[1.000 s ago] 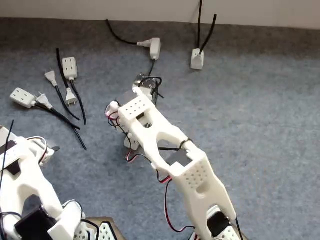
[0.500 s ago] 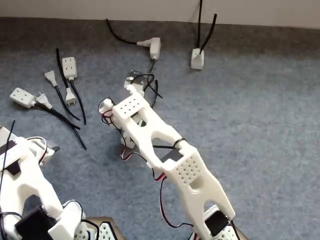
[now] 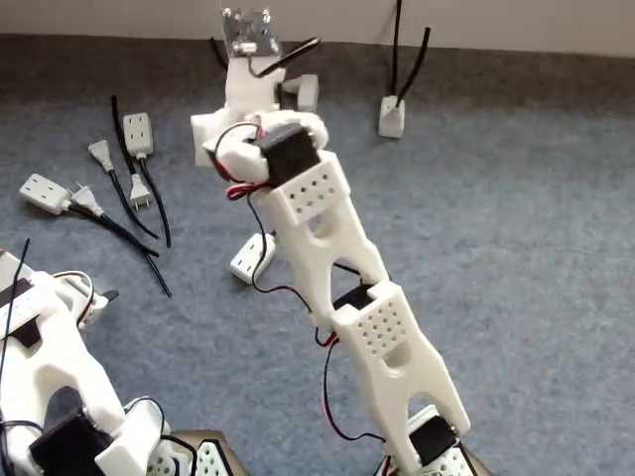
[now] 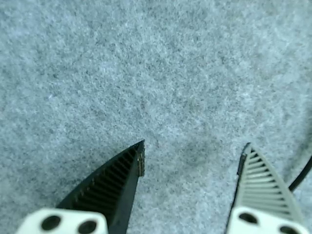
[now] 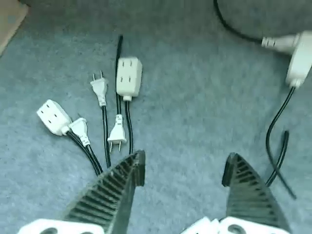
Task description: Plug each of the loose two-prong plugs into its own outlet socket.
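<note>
Right tool point(image 5: 185, 163) open, empty, loose plugs point(image 5: 117, 132) lying ahead of it; left tool point(image 4: 195, 146) open too

My right arm point(image 3: 332, 258) stretches in a long line from the near edge of the bench point(image 3: 516, 218) toward its far edge. My right end effector point(image 5: 184, 170) is spread wide, with nothing between its fingers. My left arm point(image 3: 50, 377) sits folded at the near left corner. My left end effector point(image 4: 192, 156) points down at the bench, fingers apart and empty.
</note>
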Controlling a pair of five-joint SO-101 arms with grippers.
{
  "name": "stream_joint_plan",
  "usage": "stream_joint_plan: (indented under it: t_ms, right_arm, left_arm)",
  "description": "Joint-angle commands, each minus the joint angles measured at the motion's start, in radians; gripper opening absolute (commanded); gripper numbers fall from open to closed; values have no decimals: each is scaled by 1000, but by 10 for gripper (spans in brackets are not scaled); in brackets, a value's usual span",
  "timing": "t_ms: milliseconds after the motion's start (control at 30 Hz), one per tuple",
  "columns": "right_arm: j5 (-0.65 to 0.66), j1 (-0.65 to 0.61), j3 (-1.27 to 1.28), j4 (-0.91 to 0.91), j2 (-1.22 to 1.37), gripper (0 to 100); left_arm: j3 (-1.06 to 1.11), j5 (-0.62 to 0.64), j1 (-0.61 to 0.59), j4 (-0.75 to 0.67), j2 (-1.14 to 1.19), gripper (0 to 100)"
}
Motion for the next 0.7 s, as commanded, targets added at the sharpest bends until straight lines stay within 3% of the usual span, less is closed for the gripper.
stream_joint_plan:
  t_ms: [0,133,233,367,467,667]
  right_arm:
    - [204,67,-171,53,-108,255]
    - [361,128,-165,147,-216,255]
    - [404,189,-166,191,-294,254]
    - [402,343,-162,191,-378,253]
    - [402,492,-160,193,-403,253]
    - [285,736,-160,194,-406,253]
  left_arm:
    - [-5,2,24,-8,-28,309]
    - [-5,2,61,-6,-28,309]
    - [-8,2,76,-5,-28,309]
    - [-68,-64,166,-5,-25,309]
    - [-180,-48,226,11,-22,309]
    - [-564,-20,332,235,-19,309]
